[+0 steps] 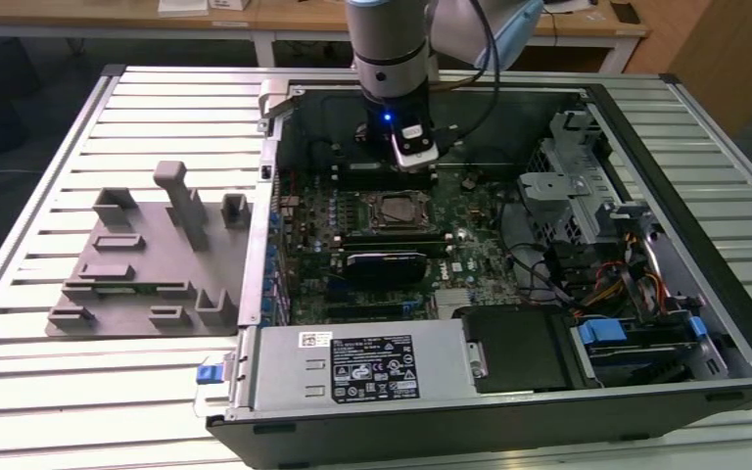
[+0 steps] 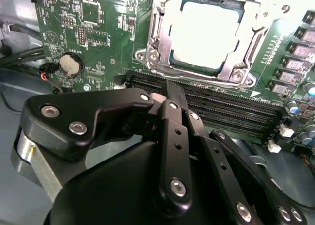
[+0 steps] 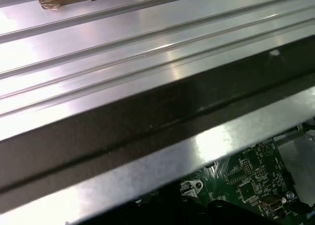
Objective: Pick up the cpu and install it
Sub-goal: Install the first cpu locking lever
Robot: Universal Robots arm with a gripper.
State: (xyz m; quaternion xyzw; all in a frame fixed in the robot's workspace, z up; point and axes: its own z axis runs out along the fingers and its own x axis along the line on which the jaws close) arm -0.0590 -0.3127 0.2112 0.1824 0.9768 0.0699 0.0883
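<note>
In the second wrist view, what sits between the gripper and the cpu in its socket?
In the second wrist view, black memory slots run across the green motherboard between the gripper and the cpu, which lies in its metal socket frame.

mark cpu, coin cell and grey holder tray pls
cpu (image 2: 204, 35): second wrist view, middle of its bright metal top, sitting in the socket.
coin cell (image 2: 70, 64): second wrist view, centre of the round silver face.
grey holder tray (image 1: 102, 269): exterior view, flat base between the raised blocks.

Table w/ 2 things on it
Ribbed metal table (image 1: 50, 392) held open computer case (image 1: 507, 411) & grey holder tray (image 1: 141, 264), side by side.
</note>
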